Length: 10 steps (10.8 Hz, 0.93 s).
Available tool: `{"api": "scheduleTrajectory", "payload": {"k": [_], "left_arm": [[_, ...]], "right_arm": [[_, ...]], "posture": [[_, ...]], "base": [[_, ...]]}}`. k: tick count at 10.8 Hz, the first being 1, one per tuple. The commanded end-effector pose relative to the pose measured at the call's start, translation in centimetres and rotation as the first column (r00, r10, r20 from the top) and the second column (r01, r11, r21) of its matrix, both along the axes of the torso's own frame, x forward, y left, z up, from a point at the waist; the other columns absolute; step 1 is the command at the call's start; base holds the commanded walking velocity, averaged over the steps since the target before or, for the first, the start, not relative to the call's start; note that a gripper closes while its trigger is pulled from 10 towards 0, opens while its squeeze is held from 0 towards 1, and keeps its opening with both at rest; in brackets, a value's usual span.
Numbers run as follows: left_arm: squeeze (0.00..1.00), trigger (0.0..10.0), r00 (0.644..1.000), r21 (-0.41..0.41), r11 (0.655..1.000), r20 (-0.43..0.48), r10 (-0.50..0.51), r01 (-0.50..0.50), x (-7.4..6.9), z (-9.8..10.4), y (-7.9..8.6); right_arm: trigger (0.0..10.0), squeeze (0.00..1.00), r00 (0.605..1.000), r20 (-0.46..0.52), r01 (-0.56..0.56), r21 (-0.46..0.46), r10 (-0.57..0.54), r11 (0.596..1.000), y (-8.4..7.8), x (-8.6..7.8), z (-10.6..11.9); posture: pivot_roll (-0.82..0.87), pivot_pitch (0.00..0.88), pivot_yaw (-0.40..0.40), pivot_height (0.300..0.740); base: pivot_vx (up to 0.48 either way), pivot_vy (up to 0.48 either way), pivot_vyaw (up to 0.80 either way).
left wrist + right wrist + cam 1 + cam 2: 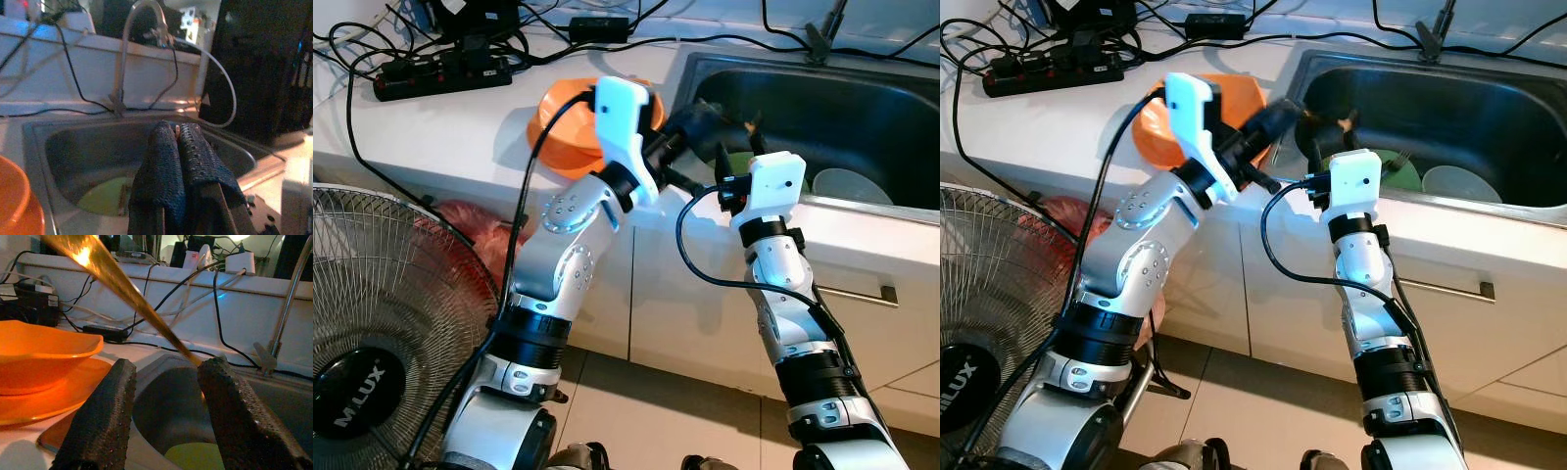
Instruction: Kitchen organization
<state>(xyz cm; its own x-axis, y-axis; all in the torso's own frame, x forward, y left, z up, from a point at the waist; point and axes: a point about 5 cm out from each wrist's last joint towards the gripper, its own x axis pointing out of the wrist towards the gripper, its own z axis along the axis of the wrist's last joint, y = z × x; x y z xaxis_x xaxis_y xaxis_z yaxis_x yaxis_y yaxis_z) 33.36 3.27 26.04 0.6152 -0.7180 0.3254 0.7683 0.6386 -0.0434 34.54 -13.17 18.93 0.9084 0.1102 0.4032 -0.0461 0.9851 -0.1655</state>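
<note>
"M·LUX" on fan hub (357, 397)

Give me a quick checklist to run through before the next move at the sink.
1. Left gripper fingers together: ok, pressed shut, a thin amber stick between them.
2. Right gripper fingers: open, with a thin amber stick beside one pad; firm grip: cannot tell.
3. Orange bowl stable on the counter beside the sink: ok.
4. Green plate lying in the sink: ok.
5. Black cables on the counter away from both grippers: ok.
</note>
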Motion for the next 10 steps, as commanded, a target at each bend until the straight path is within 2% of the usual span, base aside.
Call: {"api": "scheduleTrajectory", "payload": {"k": [1,5,10], "left_arm": [[0.00,10.0,1.000,0.033,0.999,0.003,-0.019,0.019,-0.33,-0.21,-0.23],[0.00,10.0,0.999,0.091,0.995,-0.024,-0.035,0.037,-0.47,-1.10,-0.54],[0.00,10.0,0.998,0.080,0.995,-0.022,-0.062,0.064,-0.88,-0.93,-0.84]], "right_arm": [[10.0,0.00,1.000,0.015,0.005,0.005,-0.005,1.000,0.08,-0.21,0.14],[10.0,0.00,0.999,0.017,0.030,0.009,-0.030,1.000,-0.28,-0.13,0.20],[10.0,0.00,1.000,-0.001,0.009,0.007,-0.009,1.000,0.15,-0.04,-0.16]], "posture": [[0.00,0.110,0.077,0.740],[0.00,0.121,0.076,0.740],[0.01,0.123,0.075,0.740]], "base": [[0.000,0.000,0.00],[0.000,0.000,0.00],[0.000,0.000,0.00]]}}
